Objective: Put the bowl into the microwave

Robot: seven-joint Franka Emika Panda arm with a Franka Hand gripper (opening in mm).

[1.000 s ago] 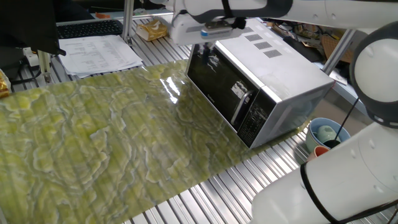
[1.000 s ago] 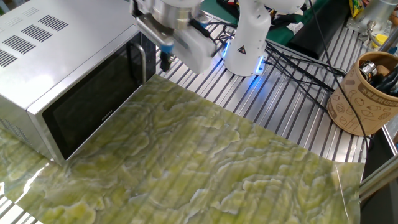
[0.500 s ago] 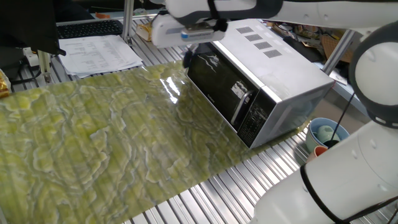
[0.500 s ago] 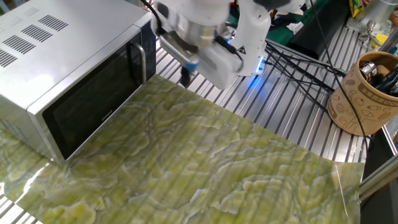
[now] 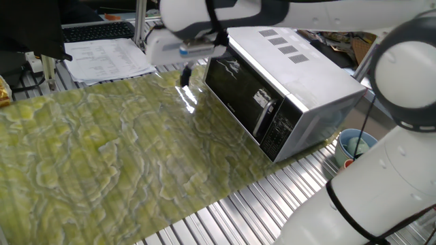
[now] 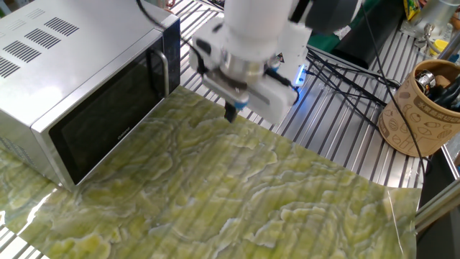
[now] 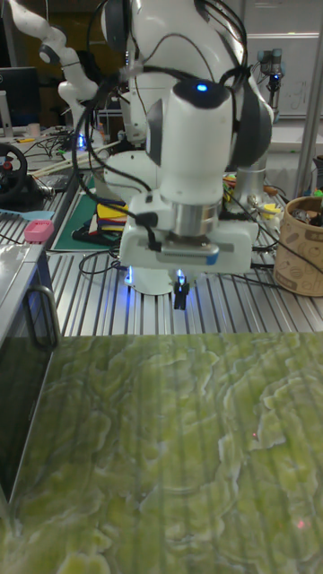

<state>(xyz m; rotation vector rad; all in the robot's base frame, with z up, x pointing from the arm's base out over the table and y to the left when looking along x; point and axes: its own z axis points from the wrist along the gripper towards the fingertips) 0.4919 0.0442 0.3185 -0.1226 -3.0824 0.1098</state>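
Green marbled matting (image 5: 116, 150) covers most of the slatted metal worktop (image 5: 231, 218) in one fixed view, with the microwave (image 5: 286, 88) standing at its far right edge, door shut and dark glass facing the mat. The claw (image 5: 184, 73) hangs just off the door's hinge-side corner, well above the mat and holding nothing; its fingers look drawn close together. By the microwave's near end sits a pale blue round container (image 5: 354, 146) with something orange-red at its rim. This container looks to be the bowl, and the shut door would likely need opening first.

From the other fixed view, the microwave (image 6: 79, 79) fills the upper left, its silver handle (image 6: 167, 72) vertical by the door edge. The claw (image 6: 231, 112) points down over the mat's edge, beside the door and apart from the handle. A tan patterned tub (image 6: 420, 108) at the right holds dark tools or pens.

Tall fixed view: the claw (image 7: 179, 293) shows as one narrow dark tip over the bare slats, empty. The tan tub (image 7: 301, 242) stands far right.
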